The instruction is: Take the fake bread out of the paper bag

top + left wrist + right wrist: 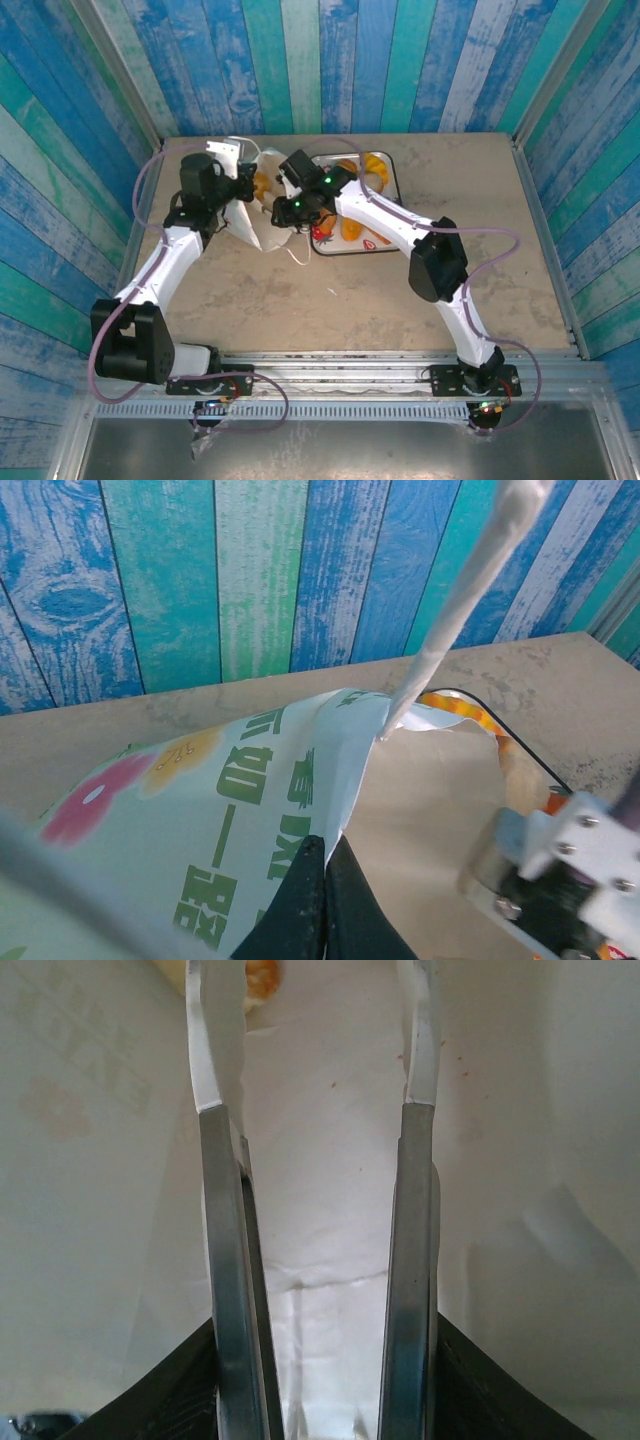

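The left gripper (324, 865) is seen closest, its black fingers pressed together on the rim of the paper bag (230, 800), so that the bag's mouth is held up and open. A white loop handle (455, 610) rises from that rim. The right gripper (325, 1410) is clamped on a pair of metal tongs (222, 1260), whose two blades are parted and reached deep into the bag's white interior. Nothing is caught between the blades. One orange piece of fake bread (262, 975) is glimpsed just beyond the left blade tip, farther into the bag. From above, the bag is found near the far edge of the table (330, 310), left of the middle, with a white tray (390, 178) just beside it on the right. More of the bread is already laid on that tray, so the task is judged to be partly done. At least one piece is left inside. Whether others are hidden there cannot be told.
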Controlling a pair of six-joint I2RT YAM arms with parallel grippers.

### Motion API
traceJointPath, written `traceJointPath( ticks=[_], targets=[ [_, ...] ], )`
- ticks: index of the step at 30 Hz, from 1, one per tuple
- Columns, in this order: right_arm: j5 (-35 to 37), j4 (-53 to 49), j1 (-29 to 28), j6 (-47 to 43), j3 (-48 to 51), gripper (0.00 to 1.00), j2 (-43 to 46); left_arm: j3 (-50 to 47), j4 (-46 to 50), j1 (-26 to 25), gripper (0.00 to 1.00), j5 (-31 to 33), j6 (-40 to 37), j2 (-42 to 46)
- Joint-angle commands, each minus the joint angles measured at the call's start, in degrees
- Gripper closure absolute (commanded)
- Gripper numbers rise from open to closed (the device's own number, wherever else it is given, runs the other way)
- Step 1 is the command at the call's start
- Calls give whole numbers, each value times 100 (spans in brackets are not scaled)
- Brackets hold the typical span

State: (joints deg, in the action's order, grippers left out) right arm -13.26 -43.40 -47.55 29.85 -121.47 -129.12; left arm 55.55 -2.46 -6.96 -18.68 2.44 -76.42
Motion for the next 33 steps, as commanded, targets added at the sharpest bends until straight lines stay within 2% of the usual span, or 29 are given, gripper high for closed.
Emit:
traceJointPath(
  ticks=[1,18,33],
  targets=[
    [226,-112,-19,70,-380,51,-126,80,-18,-51,100,-222,-30,-64],
    [108,-116,45,139,-887,51,-717,115,26,-234,100,-336,12,-145],
    [525,-160,98,258,-1107,49,-1171,160,309,-342,100,-784,57,-118]
  ],
)
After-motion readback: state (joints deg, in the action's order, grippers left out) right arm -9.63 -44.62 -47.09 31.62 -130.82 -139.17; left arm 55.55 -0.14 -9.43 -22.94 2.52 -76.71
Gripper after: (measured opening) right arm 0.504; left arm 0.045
